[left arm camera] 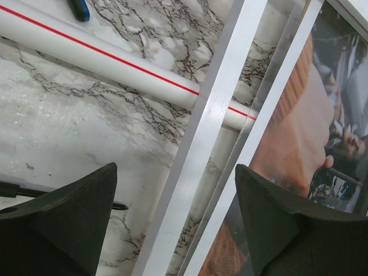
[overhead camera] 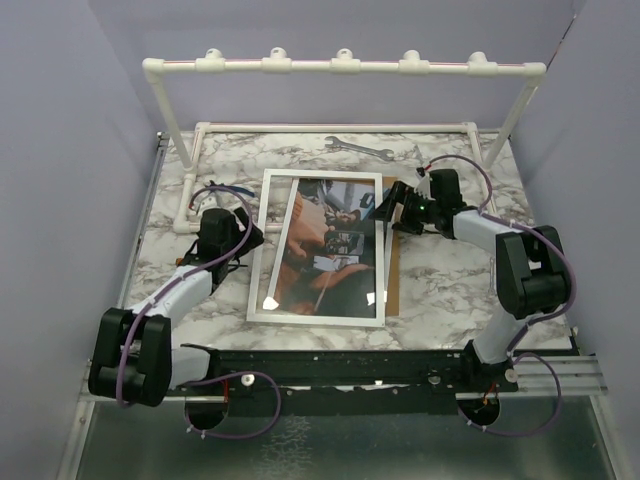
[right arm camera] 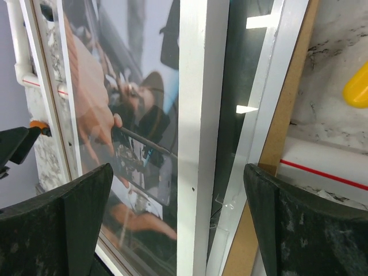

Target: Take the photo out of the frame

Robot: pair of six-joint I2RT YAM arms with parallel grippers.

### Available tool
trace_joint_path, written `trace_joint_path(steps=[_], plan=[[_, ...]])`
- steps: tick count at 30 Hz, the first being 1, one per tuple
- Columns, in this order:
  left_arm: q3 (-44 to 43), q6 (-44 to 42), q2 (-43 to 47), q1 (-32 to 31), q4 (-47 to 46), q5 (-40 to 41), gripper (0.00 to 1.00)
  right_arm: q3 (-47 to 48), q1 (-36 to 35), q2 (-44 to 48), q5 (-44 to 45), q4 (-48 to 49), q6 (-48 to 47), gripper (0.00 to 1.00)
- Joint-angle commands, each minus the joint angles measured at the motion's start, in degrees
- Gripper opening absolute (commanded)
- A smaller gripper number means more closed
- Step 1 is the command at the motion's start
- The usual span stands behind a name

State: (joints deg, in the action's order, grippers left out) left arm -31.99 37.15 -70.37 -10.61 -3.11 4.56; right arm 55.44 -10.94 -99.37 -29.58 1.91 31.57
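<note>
The frame (overhead camera: 262,245), with a narrow white border and glass front, lies mid-table. The photo (overhead camera: 325,245), a dark reddish scene, shows through the glass and sits askew to the frame. A brown backing board (overhead camera: 392,275) sticks out under the frame's right side. My left gripper (overhead camera: 250,232) is open at the frame's left edge. In the left wrist view its jaws (left arm camera: 175,172) straddle the white border (left arm camera: 213,115), with the photo (left arm camera: 299,126) at right. My right gripper (overhead camera: 385,208) is open at the frame's upper right. Its jaws (right arm camera: 177,169) straddle the border (right arm camera: 195,115), with the photo (right arm camera: 115,115) at left and the board (right arm camera: 287,115) at right.
A white pipe rack (overhead camera: 340,65) stands across the back, its base pipes (overhead camera: 330,127) on the marble table (overhead camera: 450,290). One base pipe (left arm camera: 103,54) lies just left of the frame. A wrench (overhead camera: 358,147) lies behind the frame. A yellow object (right arm camera: 357,86) shows in the right wrist view.
</note>
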Motion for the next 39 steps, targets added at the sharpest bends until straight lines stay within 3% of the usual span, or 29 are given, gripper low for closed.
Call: trace_joint_path(steps=[1, 9, 17, 22, 39], plan=[[1.8, -0.3, -2.3, 0.2, -6.2, -1.4, 0.83, 1.1, -0.4, -2.0, 2.0, 0.6, 0.3, 1.0], [1.4, -2.2, -7.9, 0.2, -9.2, 0.0, 0.77, 0.8, -0.9, -2.9, 0.4, 1.4, 1.6, 1.0], [1.3, -2.8, -11.1, 0.2, -12.6, -3.1, 0.55, 1.3, -2.9, -3.6, 1.0, 0.5, 2.8, 1.0], [0.9, -3.1, -13.0, 0.2, -13.3, -4.5, 0.48, 1.1, -4.8, -3.8, 1.2, 1.2, 3.9, 1.0], [-1.6, -4.6, -17.0, -0.2, -14.7, -9.9, 0.36, 1.3, -7.7, -4.8, -1.1, 4.4, 7.1, 1.0]])
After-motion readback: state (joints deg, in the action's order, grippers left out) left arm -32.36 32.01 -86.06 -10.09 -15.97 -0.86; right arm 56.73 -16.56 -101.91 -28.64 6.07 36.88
